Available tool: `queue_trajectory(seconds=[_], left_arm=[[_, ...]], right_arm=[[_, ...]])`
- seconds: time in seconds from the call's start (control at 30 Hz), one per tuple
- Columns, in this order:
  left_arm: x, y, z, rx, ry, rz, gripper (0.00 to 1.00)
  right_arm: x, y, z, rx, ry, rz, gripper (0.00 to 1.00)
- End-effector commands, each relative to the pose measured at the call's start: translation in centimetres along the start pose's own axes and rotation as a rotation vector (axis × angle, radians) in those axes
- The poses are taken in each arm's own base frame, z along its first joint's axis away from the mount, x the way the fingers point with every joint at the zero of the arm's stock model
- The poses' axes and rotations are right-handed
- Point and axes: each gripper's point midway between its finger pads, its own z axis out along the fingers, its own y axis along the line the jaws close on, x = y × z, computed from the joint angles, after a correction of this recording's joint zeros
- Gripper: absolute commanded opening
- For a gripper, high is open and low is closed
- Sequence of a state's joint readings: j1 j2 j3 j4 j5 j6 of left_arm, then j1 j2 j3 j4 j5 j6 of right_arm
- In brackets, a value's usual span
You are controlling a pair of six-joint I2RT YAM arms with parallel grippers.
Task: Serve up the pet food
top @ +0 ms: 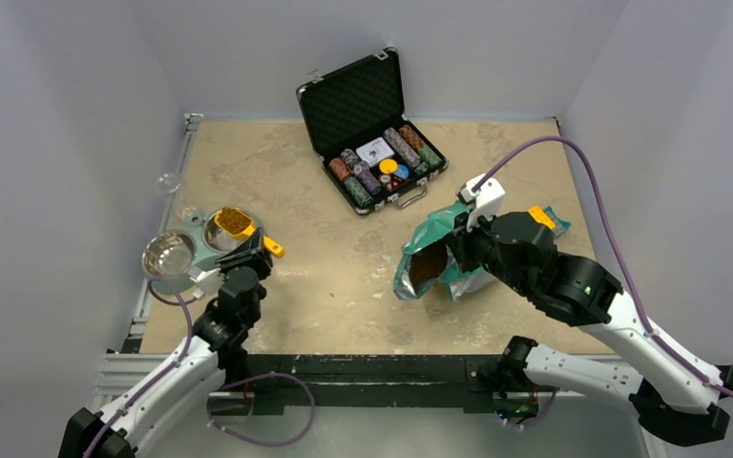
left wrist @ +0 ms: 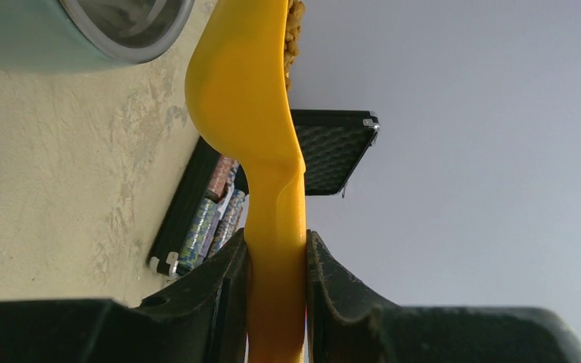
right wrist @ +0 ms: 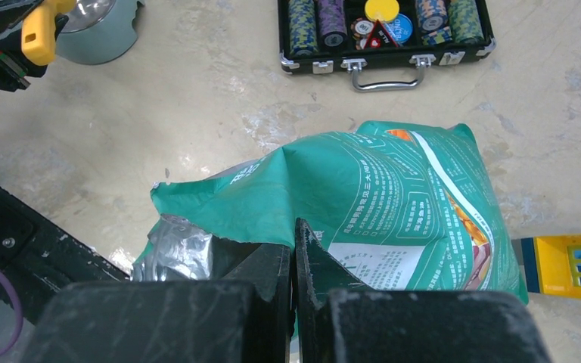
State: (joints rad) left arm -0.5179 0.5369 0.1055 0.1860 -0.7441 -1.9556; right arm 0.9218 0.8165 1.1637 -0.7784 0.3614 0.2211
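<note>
Handle of scoop [left wrist: 250, 98] clamped in left claw [left wrist: 276, 253]; right claw [right wrist: 293, 242] pinches pouch [right wrist: 378, 189].

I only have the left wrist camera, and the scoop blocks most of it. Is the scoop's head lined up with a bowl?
Observer: Yes. In the top view the scoop, full of kibble, lines up over the right-hand bowl.
Operator: And the other bowl?
Observer: The left-hand bowl shows bare steel, with no kibble visible in it.
Operator: What about the pouch?
Observer: The right gripper is shut on the pouch at its torn top edge, and the pouch's mouth faces the bowls.
</note>
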Motion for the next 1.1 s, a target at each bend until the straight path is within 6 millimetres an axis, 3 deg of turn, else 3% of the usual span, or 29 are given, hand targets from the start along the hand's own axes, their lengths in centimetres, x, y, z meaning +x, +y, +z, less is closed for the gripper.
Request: queue_trajectory(seconds=[0.0,0.77,1.07], left_arm=[[-0.8,-1.7,-0.1,-0.017,-0.059,-0.079,0.0],[-1.0,0.7,-1.4,-0.26,-0.076,-0.192,0.0],[-1.4,0.7,-2.2,-0.349,-0.115,-0.25,0.0]], right_arm=[[-1.4,-0.7,-0.5,0.025,-0.036,-0.004,0.0],[-1.8,-0.7,-0.6,0.031,-0.044,0.001,0.0],[-1.7,-0.9,-0.8,0.036,-0.049,0.009,0.0]])
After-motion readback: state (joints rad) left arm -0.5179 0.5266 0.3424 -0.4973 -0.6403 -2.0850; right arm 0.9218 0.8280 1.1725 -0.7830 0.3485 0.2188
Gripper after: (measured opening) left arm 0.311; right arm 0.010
